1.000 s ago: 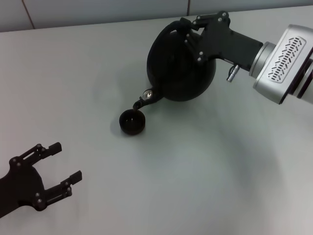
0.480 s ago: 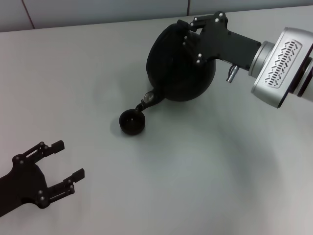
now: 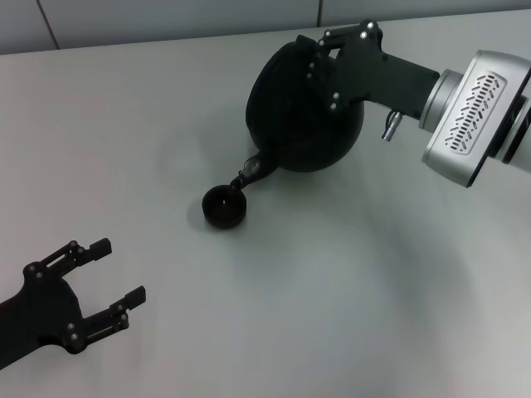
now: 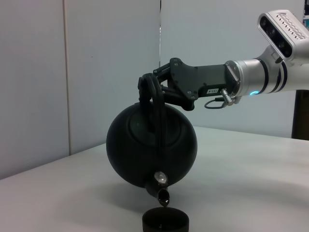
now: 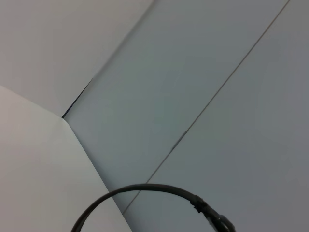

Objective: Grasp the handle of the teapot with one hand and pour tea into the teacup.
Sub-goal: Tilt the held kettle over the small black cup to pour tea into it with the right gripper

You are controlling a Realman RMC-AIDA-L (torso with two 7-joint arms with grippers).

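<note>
My right gripper (image 3: pixel 319 58) is shut on the black arched handle (image 4: pixel 155 104) of the round matte-black teapot (image 3: pixel 303 116) and holds it lifted above the table, tilted with its spout (image 3: pixel 253 172) down. The spout tip hangs just over the small dark teacup (image 3: pixel 224 206), which stands on the table. The left wrist view shows the same from the side: the right gripper (image 4: pixel 147 87) grips the handle, and the spout (image 4: pixel 163 195) sits right above the teacup (image 4: pixel 165 221). My left gripper (image 3: pixel 112 274) is open and empty at the near left, well apart from the cup.
The grey table (image 3: pixel 348 290) carries only the cup. A wall (image 3: pixel 166 16) runs along its far edge. The right wrist view shows wall panels and a black cable (image 5: pixel 145 191).
The teapot and right gripper have shifted slightly left, keeping the spout over the cup. The left gripper has drifted a little to the right.
</note>
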